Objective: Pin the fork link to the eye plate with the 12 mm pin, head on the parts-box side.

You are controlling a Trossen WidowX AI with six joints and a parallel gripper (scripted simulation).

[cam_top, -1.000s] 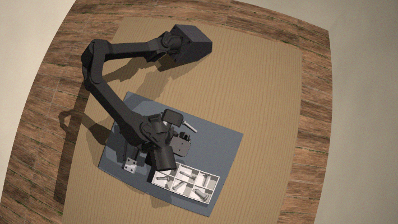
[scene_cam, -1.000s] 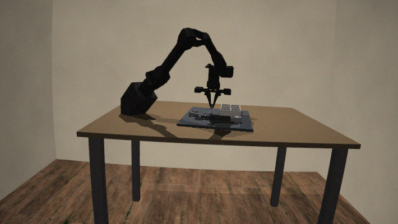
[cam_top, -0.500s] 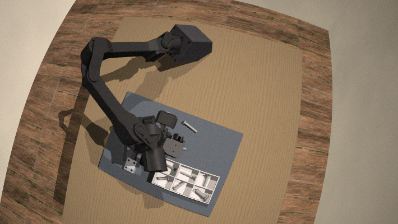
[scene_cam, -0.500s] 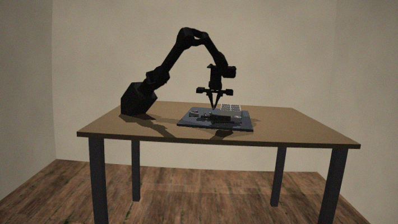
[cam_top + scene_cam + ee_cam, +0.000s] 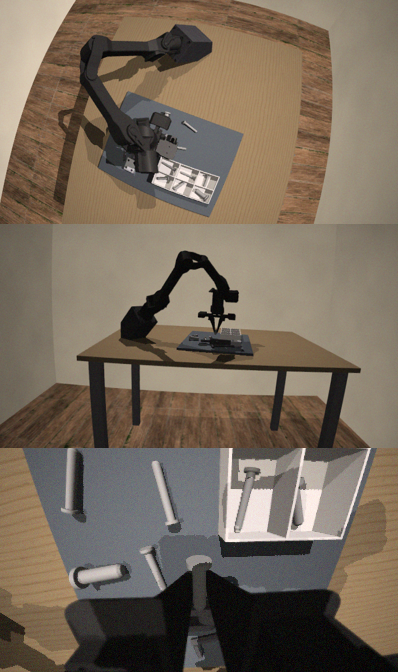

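My gripper [image 5: 198, 575] [image 5: 215, 331] is shut on a grey headed pin [image 5: 198, 564] [image 5: 182, 148]. The pin's head sticks out past the fingertips and its shaft runs back between the fingers. I hold it a little above the grey mat [image 5: 218, 140] [image 5: 185, 346] [image 5: 115, 528], close to the white parts box [image 5: 196, 169] [image 5: 229, 331] [image 5: 288, 536]. The light eye plate [image 5: 129, 165] shows at the mat's left edge, partly under my arm. The dark fork link [image 5: 221, 343] lies on the mat below the gripper; my arm hides it in the overhead view.
Several loose pins lie on the mat: two thin ones [image 5: 71, 480] [image 5: 164, 493], a short thin one [image 5: 152, 568] and a thick one [image 5: 97, 574]. Three loose pins show at least partly in the overhead view. The box compartments hold more pins [image 5: 245, 498]. The arm's base [image 5: 190, 42] stands at the table's back.
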